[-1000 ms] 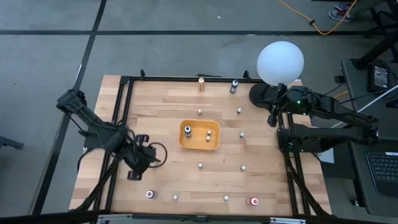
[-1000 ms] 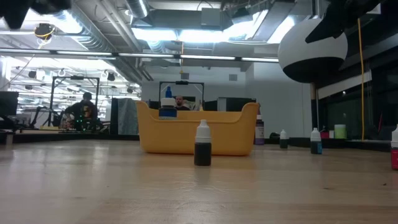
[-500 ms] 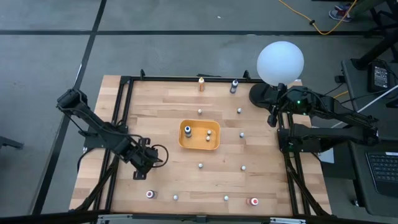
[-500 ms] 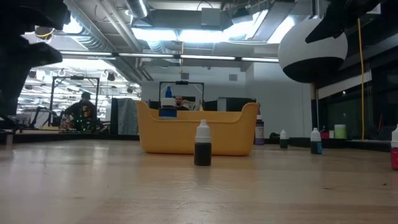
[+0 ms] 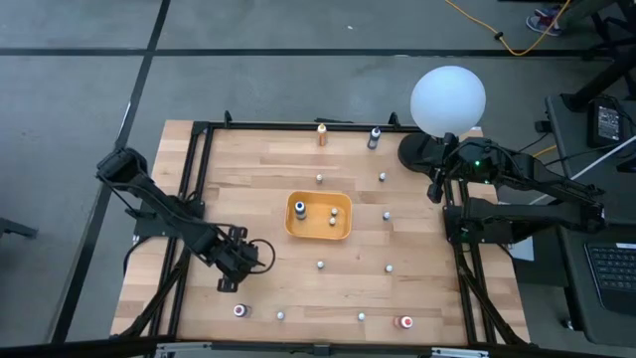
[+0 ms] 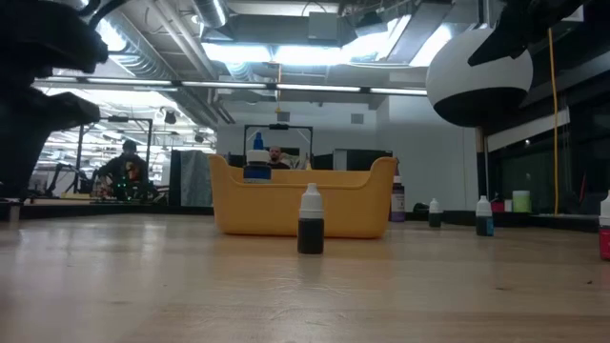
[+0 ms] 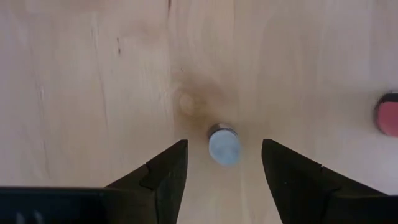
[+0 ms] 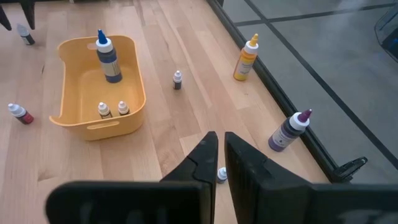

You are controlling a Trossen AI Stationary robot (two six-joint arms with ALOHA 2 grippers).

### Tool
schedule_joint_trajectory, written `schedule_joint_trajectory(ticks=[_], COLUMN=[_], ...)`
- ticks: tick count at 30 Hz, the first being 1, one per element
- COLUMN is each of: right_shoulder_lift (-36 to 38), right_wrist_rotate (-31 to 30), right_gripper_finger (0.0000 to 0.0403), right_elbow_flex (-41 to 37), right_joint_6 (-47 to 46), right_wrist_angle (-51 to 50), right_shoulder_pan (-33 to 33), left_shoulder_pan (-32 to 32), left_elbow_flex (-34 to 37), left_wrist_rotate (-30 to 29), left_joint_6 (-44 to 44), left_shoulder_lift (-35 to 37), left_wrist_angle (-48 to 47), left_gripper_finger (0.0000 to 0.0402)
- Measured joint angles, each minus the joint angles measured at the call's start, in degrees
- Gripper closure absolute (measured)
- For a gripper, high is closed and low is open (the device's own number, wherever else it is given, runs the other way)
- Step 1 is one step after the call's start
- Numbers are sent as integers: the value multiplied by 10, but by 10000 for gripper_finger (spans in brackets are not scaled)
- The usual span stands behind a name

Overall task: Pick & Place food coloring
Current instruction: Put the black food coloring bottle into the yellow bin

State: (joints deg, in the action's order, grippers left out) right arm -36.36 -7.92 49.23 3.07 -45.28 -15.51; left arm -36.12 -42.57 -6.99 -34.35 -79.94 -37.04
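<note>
One small white-capped food coloring bottle stands on the table between your left gripper's spread fingers, so descending off-centre could topple it, while far off the right gripper waits, pressed together.
</note>
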Motion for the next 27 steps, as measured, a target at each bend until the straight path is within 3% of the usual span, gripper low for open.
schedule_joint_trajectory(ticks=[8, 27], right_shoulder_lift=[0, 0], right_wrist_rotate=[0, 0], right_gripper_finger=[369, 369], right_elbow_flex=[0, 0], right_joint_6=[0, 0], right_wrist_angle=[0, 0], right_shoulder_pan=[0, 0], left_shoulder_pan=[0, 0], left_elbow_flex=[0, 0], left_wrist_rotate=[-7, 21], left_joint_6=[-3, 6], left_shoulder_lift=[-9, -9], left_wrist_angle=[1, 26], left_gripper_finger=[215, 334])
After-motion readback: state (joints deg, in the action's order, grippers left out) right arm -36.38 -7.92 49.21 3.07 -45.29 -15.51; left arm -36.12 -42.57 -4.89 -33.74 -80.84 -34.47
